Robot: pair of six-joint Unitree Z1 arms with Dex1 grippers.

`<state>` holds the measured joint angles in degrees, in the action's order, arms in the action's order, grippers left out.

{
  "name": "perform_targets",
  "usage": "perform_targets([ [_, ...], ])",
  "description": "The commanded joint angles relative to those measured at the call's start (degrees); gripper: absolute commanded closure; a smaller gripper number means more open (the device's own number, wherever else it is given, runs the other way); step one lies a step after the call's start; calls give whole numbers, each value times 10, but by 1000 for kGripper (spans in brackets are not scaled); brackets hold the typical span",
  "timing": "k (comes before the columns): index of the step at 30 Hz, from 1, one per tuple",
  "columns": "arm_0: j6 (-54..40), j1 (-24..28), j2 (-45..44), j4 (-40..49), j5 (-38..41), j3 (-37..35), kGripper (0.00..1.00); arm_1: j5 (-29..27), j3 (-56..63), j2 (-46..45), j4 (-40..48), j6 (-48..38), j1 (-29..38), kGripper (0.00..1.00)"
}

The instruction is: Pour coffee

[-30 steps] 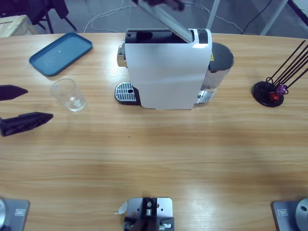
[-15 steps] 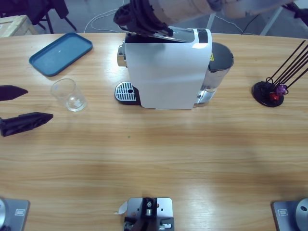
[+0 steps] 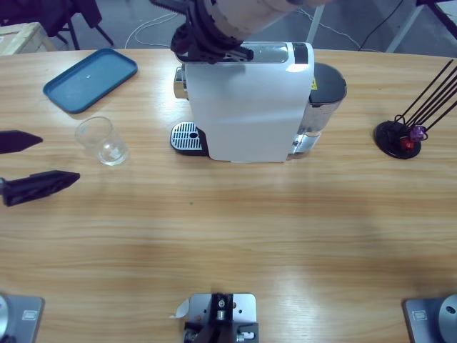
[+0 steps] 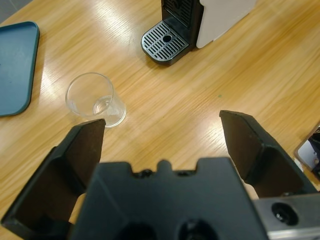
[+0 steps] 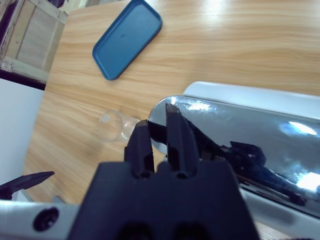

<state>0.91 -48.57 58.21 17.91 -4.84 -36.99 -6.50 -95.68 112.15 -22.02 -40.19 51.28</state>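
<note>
The white coffee machine [image 3: 246, 100] stands near the back of the long wooden table [image 3: 235, 229]. Its black drip tray [image 3: 186, 137] sticks out on one side, and a grey water tank [image 3: 326, 93] sits on the other side.

The right arm comes down from the top of the high view. The right end effector [image 3: 212, 44] is at the shiny silver lid [image 5: 240, 135] on top of the machine, at the end above the drip tray. Its two black jaws are pressed close together, with their tips right at the rim of the lid. I cannot tell if they pinch it.

The left end effector [image 3: 21, 163] is at the edge of the table, low down and well away from the machine. Its jaws are spread wide and hold nothing.

A clear glass cup [image 3: 103, 141] stands upright on the table between the left end effector and the drip tray. It is not under the spout. It looks empty.

A blue tray [image 3: 91, 78] lies beyond the cup, near the table's back edge. A black stand with thin rods [image 3: 410, 125] sits far off on the other side, past the water tank.
</note>
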Motion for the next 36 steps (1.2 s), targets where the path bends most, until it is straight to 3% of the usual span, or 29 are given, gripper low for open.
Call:
perform_targets([
  [1,7,4,-1,3,-1,21,0,-41,25,31,-44,164,-41,111],
  [2,8,4,-1,3,-4,20,0,-41,21,13,-44,187,-41,5],
  [5,8,4,-7,2,-14,18,0,-35,9,-45,-45,237,-41,0],
  [8,33,4,-21,-1,-17,19,0,6,12,-122,-46,300,-39,0],
  [15,17,7,-54,-1,-90,32,0,24,190,-333,-59,320,-27,0],
  [19,23,120,-27,-3,-118,52,0,18,342,-424,-59,316,-27,0],
  [21,39,142,11,-27,-118,59,0,18,399,-457,-58,300,-27,0],
  [25,50,142,90,-136,-85,88,0,15,425,-478,-61,285,-27,0],
  [29,37,140,121,-193,-25,112,0,14,423,-476,-61,285,-27,0],
  [36,13,140,204,-319,-21,165,0,8,437,-458,-55,284,-27,0],
])
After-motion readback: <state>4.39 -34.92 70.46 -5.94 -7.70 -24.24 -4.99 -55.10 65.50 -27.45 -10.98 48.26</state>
